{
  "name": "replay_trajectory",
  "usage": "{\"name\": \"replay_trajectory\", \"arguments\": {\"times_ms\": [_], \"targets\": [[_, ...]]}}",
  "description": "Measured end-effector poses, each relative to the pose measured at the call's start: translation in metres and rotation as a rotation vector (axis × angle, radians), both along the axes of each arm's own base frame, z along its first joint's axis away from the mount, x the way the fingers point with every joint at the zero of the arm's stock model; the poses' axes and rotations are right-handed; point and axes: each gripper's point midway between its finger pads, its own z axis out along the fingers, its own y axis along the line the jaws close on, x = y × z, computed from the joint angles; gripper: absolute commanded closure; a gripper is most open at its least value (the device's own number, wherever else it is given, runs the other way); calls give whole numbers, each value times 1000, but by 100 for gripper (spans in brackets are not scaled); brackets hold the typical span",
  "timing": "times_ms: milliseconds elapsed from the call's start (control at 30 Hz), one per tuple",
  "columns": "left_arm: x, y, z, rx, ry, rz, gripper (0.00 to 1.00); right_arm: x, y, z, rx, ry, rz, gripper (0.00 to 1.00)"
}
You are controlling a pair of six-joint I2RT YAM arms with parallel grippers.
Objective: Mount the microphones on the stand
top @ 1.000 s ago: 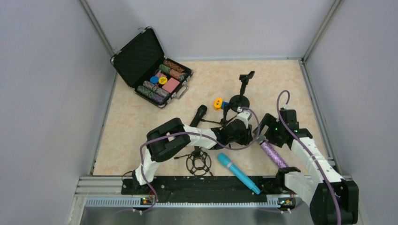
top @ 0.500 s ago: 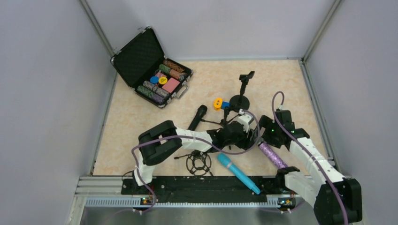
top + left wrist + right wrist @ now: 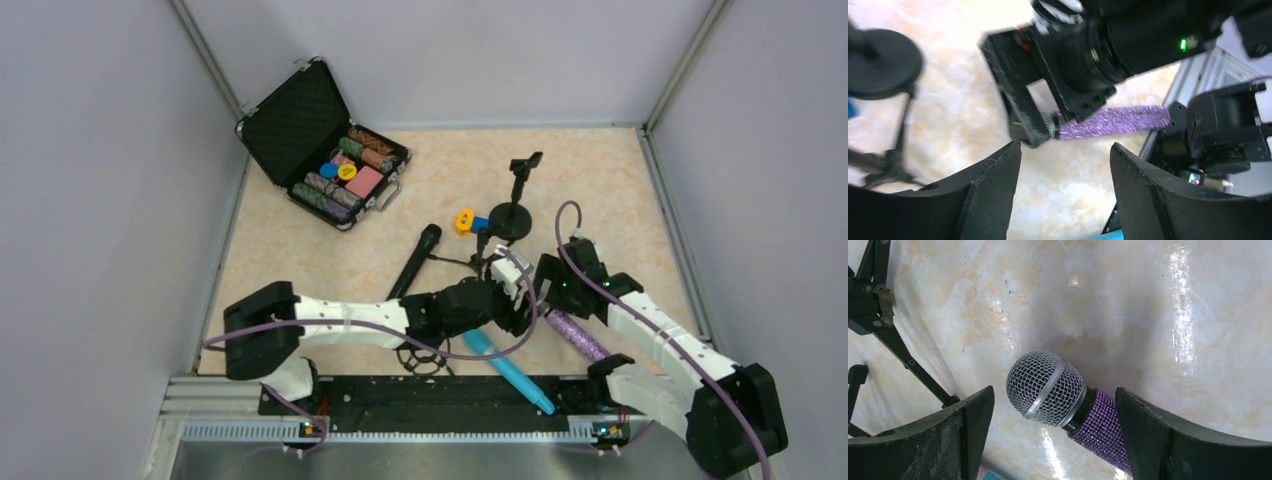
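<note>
Near side of the round-base stand (image 3: 512, 215) — purple microphone (image 3: 1045, 389) lay flat. Right gripper (image 3: 1053, 405) straddled its grille, jaws wide, nothing gripped; left gripper (image 3: 1065, 150) likewise parted, empty. Judged rigid, head-heavy, glitter grippy — hold the handle mid-body, not the dentable mesh.

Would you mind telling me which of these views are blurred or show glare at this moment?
Left wrist view: motion-blurred, the round stand base smeared. Right wrist view: sharp on the purple microphone, with bright glare streaks on the glossy table. Top external view: crisp, evenly lit.
</note>
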Motion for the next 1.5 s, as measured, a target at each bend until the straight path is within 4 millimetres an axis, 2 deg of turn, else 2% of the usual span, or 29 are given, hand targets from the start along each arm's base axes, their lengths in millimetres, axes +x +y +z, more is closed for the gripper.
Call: {"name": "replay_trajectory", "arguments": {"times_ms": [300,367,467,600,733,900,1000,1067,1200,1300,1500], "targets": [[39,73,86,-31,-190,292,7,-2,-2,-18,-114,55,29,14],[48,88,99,-22,-210,366,5,-2,-2,-21,-128,63,34,22],[60,101,111,7,-216,442,5,1,0,-21,-143,60,54,28],[80,116,114,38,-176,496,5,9,1,-20,-166,58,72,30],[98,134,105,62,-129,536,5,14,0,-26,-199,76,79,30],[105,143,101,66,-89,536,5,24,-4,-30,-248,82,81,30],[108,148,98,76,-77,537,5,33,-7,-31,-273,77,74,26],[108,149,95,83,-70,534,5,39,-10,-30,-275,75,71,18],[105,150,86,105,-55,517,5,51,-13,-19,-256,60,91,7],[103,150,80,119,-46,503,5,56,-4,-3,-217,28,148,1],[101,149,77,127,-42,492,5,42,8,26,-142,-27,223,1]]}}
